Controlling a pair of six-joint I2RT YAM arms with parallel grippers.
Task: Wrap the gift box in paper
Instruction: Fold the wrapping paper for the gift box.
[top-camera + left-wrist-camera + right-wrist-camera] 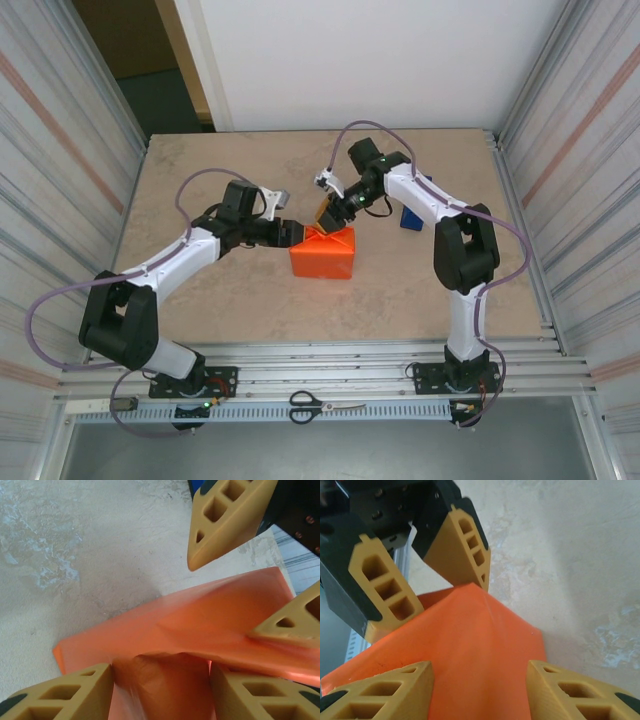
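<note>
The paper [322, 255] is folded into a compact orange bundle at the table's middle; the gift box is hidden inside it. My left gripper [293, 233] is at the bundle's left upper corner. In the left wrist view a bulging fold of paper [160, 690] fills the gap between its fingers [80, 690] and touches both, and the left gripper [160, 672] is part open around it. My right gripper [335, 213] comes in from the far side and stands open [480, 670] astride the paper's ridge [470, 640]. One of its fingers [290, 620] rests on the paper's top, the other [225, 520] hangs over the table.
A blue tape dispenser [410, 217] stands behind the right arm's forearm. Scissors [325, 406] lie on the metal rail at the near edge. Corrugated walls close both sides; bare beige tabletop [220, 170] lies around the bundle.
</note>
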